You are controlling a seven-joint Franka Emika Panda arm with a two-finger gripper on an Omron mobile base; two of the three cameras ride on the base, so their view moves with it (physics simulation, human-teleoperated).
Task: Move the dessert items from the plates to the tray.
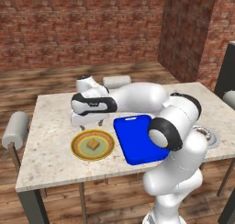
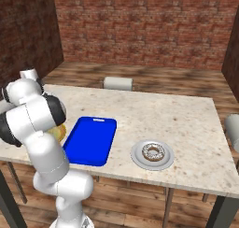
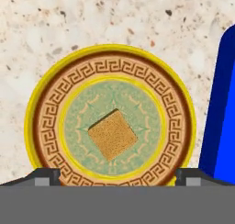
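So far nothing has been moved: both desserts sit on their plates and the blue tray point(image 1: 137, 138) lies bare. The pincer point(image 1: 91, 125) hangs directly above the patterned plate point(image 3: 46, 126), fingers pointing down; the hand view has the two dark fingertips point(image 3: 46, 176) set wide apart, one at each side of the plate's near rim, gripping nothing. Straight below the pincer, in the greenish centre of that plate, sits the cake cube point(image 3: 112, 134), a small tan-brown block with a grainy top, turned cornerwise to the fingers so its edges run diagonal to the gap between them; I would judge a wrist turn useful before closing. Just beside the plate, to its right, the tray's raised rim begins, with its handle slot at the far end. Well beyond the tray, on the far side from the pincer, the plain grey plate point(image 2: 136, 158) carries the ring doughnut point(image 2: 153, 152), brown with whitish glaze and larger than the cube. Both transfers remain, the cake apparently first.
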